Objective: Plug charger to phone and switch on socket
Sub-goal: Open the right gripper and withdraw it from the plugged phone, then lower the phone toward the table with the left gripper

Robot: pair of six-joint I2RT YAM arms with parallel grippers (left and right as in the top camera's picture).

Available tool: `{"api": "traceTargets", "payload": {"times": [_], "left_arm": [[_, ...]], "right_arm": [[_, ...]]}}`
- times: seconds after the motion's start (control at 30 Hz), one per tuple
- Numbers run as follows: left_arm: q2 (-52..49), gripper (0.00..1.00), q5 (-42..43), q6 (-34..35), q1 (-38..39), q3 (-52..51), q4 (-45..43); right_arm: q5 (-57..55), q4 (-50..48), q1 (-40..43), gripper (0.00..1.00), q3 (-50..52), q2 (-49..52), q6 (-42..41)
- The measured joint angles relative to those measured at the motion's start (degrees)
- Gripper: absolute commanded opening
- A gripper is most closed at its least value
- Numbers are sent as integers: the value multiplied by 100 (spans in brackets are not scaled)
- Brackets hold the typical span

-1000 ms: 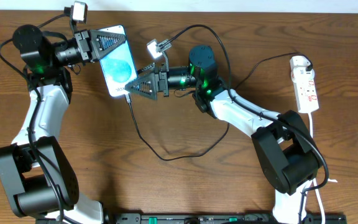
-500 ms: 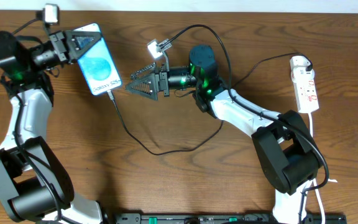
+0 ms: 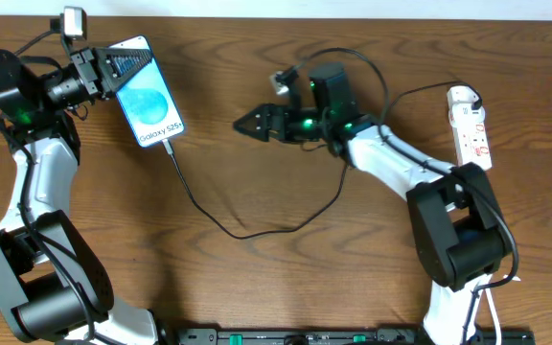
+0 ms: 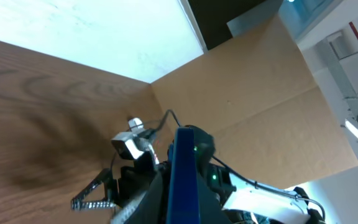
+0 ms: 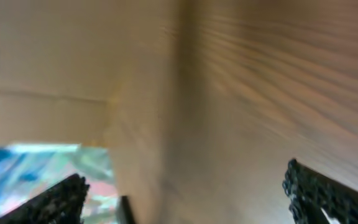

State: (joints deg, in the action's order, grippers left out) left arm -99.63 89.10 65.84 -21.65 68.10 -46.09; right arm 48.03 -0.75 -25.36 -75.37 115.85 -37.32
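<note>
The left hand (image 3: pixel 127 63) is pressed shut on the top end of the phone (image 3: pixel 149 105), steadying it screen-up near the worktop's (image 3: pixel 257 297) far left corner. This spares strain on the charger (image 3: pixel 242 235), whose connector seems seated in the phone's lower end. The right hand (image 3: pixel 247 123), spread and empty, hovers mid-worktop, free for the socket (image 3: pixel 473 134) at the right edge.

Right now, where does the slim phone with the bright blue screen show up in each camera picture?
Overhead: the slim blue-screened phone is at upper left, its top end clamped in the left gripper.
Left wrist: bottom centre, seen edge-on as a dark blue slab.
Right wrist: too blurred to tell; a blue smear at lower left cannot be identified.
Shared landmark: the brown wooden table appears in all three.
</note>
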Motion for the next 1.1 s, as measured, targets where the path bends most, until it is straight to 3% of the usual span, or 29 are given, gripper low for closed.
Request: {"api": "traceTargets", "payload": {"times": [0.23,0.43,0.57,0.8,1.1], "left_arm": [[0,8,-17,-9,11,-2,0],[0,7,-208,-153,166,-199,151],[0,7,-426,-579,334,-562,892],[-2,7,-1200,-2118,498,-1080,3233],[-2,7,-2931,-3816,501,-1104,5149]], "right_arm": [[-2033,1904,278,99,15,-459,774],[-3541,2430,214,99,13,-1692,1191],[-4074,2540,157,99,11,-2326,1416],[-4411,2802,122,99,9,-2712,1644],[-4553,3016,122,99,9,-2717,1784]]}}
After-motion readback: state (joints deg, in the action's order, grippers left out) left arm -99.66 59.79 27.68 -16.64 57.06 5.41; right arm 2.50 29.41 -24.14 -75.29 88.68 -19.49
